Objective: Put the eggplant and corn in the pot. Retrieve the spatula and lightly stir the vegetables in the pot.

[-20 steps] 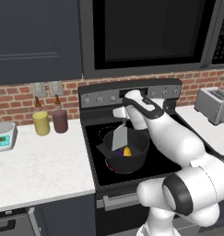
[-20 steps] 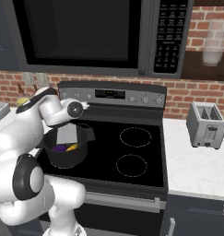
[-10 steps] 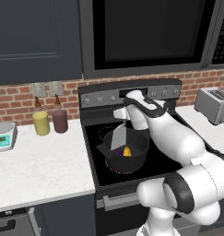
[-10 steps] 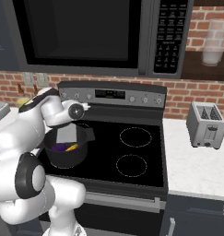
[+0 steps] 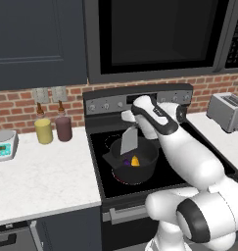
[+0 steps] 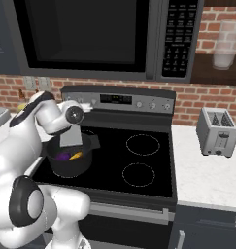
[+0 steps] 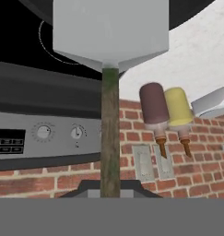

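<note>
The dark pot point(image 5: 140, 171) point(image 6: 66, 168) stands on the stove's front left burner. Inside it lie the purple eggplant point(image 5: 126, 161) point(image 6: 63, 156) and the yellow-orange corn point(image 5: 135, 161) point(image 6: 76, 155), side by side. My gripper point(image 5: 129, 117) point(image 6: 86, 108) point(image 7: 110, 191) hovers above the pot's back rim, shut on the spatula's brown handle point(image 7: 110, 133). The spatula's grey blade point(image 5: 129, 139) point(image 6: 71, 136) point(image 7: 111, 30) hangs down into the pot, just over the vegetables. Whether the blade touches them is unclear.
A yellow jar point(image 5: 43, 131) point(image 7: 178, 107) and a maroon jar point(image 5: 64, 128) point(image 7: 152, 108) stand on the left counter by the brick wall, with a scale point(image 5: 3, 144) further left. A toaster point(image 5: 227, 110) point(image 6: 216, 131) sits on the right counter. The microwave hangs overhead.
The spatula blade has risen slightly inside the pot as the hand lifted a little. The pot and vegetables have stayed put.
</note>
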Available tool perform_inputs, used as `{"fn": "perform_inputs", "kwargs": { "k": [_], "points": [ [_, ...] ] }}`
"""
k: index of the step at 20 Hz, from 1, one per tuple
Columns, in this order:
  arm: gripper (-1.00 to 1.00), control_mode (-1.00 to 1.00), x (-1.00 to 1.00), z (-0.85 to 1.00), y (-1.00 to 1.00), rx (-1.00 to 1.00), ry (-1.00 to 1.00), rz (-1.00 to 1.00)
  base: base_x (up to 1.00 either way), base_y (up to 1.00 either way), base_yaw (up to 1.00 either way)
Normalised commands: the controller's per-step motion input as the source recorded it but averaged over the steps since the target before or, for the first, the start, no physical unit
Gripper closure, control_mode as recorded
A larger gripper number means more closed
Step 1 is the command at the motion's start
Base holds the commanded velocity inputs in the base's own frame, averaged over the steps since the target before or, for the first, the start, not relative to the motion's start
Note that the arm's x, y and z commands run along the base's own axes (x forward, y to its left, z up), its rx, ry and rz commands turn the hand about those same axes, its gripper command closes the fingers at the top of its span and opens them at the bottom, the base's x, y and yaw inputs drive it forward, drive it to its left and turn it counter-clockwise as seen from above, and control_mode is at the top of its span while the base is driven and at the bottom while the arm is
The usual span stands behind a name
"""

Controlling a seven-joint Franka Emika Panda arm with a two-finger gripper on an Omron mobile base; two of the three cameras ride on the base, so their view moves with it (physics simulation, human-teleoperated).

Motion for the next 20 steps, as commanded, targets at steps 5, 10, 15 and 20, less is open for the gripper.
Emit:
{"fn": "perform_inputs", "kwargs": {
  "k": [5,10,15,20],
  "points": [
    [1.00,-1.00,0.00,0.03,0.00,0.00,0.03,-0.10,0.00,0.00,0.00],
    [1.00,-1.00,0.00,-0.14,0.00,0.00,0.07,-0.12,0.00,0.00,0.00],
    [1.00,-1.00,-0.04,-0.14,0.00,0.00,0.00,-0.16,0.00,0.00,0.00],
    [1.00,-1.00,-0.03,-0.23,0.00,0.00,0.00,-0.22,0.00,0.00,0.00]
  ]
}}
